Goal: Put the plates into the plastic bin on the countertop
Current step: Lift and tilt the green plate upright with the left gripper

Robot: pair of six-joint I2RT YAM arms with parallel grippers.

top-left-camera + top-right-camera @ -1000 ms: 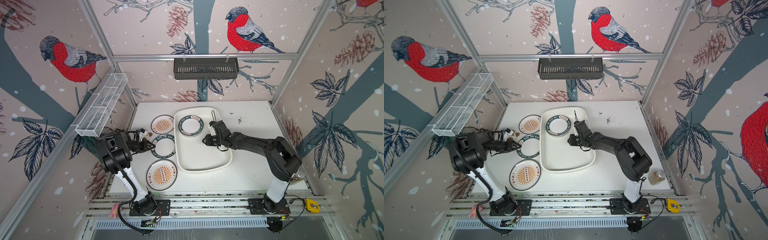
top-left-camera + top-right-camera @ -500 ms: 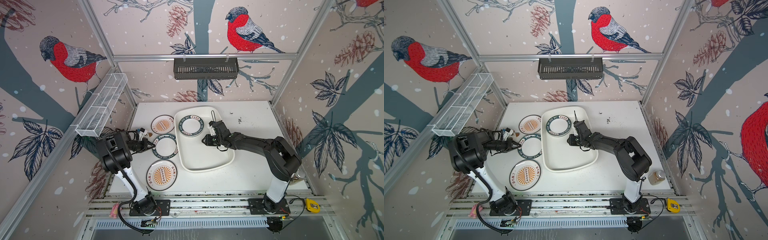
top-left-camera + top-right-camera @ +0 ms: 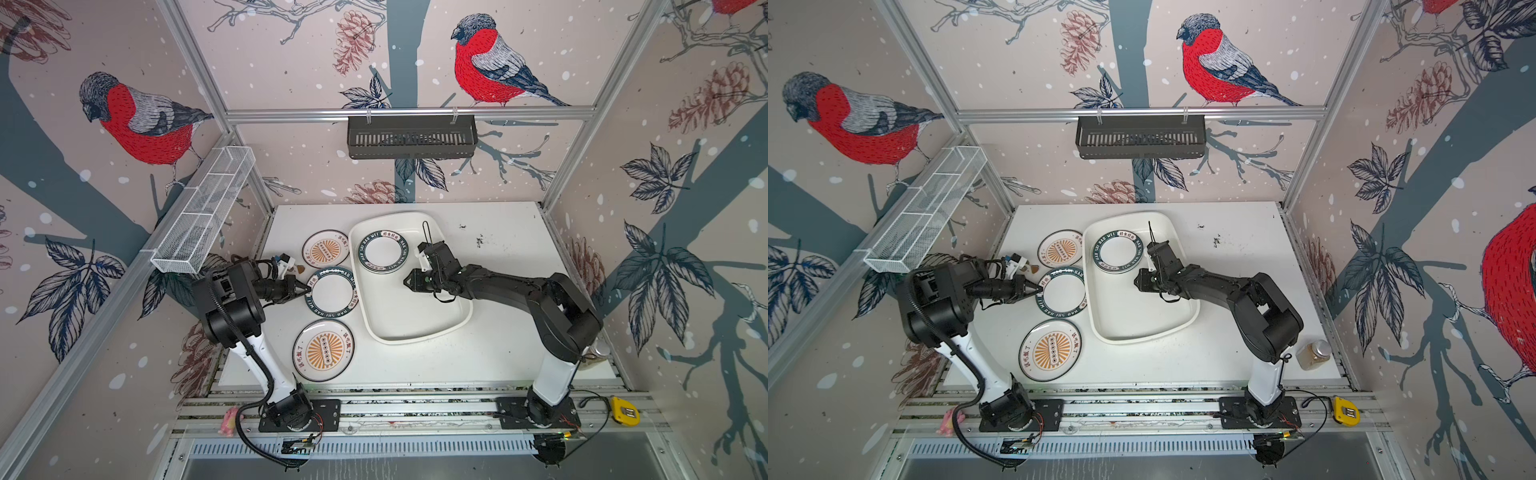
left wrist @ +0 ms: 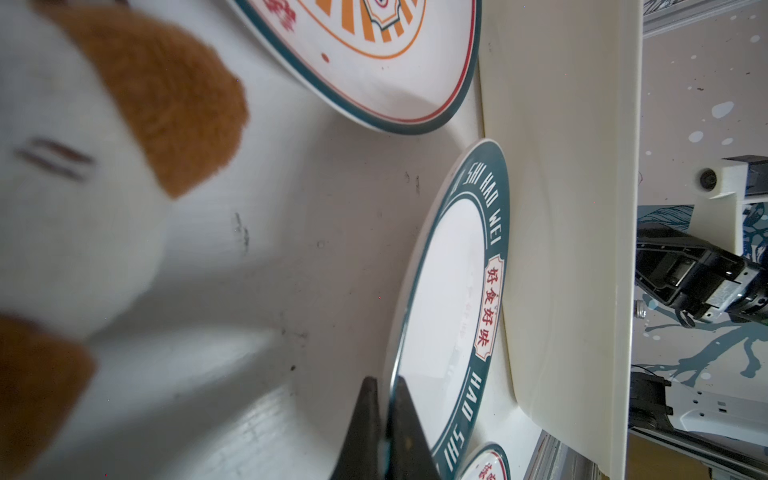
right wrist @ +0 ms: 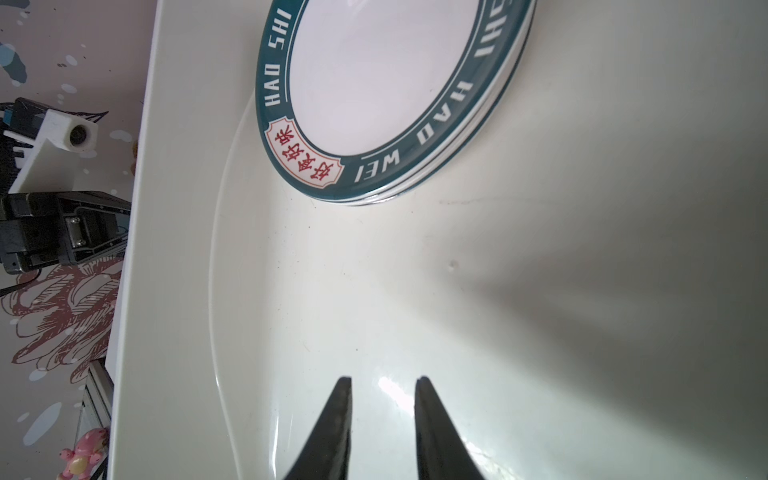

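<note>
1. My left jaws pinch the rim of the green-rimmed plate (image 3: 331, 293), near the desk's (image 3: 519, 332) left edge
2. The plastic bin (image 3: 419, 337) sits just beside it, toward the right edge
3. My right jaws hang slightly spread, empty, over the bin

1. Shows the plastic bin (image 3: 415, 324) lying askew on the countertop (image 3: 519, 332), with a stack of plates, a green-rimmed one on top, flat in its far left corner.
2. Places the right gripper (image 3: 407, 282) over the bin's bare floor, just beside that stack.
3. Sets three more plates in a column left of the bin: far sunburst plate (image 3: 325, 249), lettered plate (image 3: 331, 293), near sunburst plate (image 3: 324, 350).
4. Finds the left gripper (image 3: 308, 289) at the lettered plate's left rim, tips pinched together on it.
</note>
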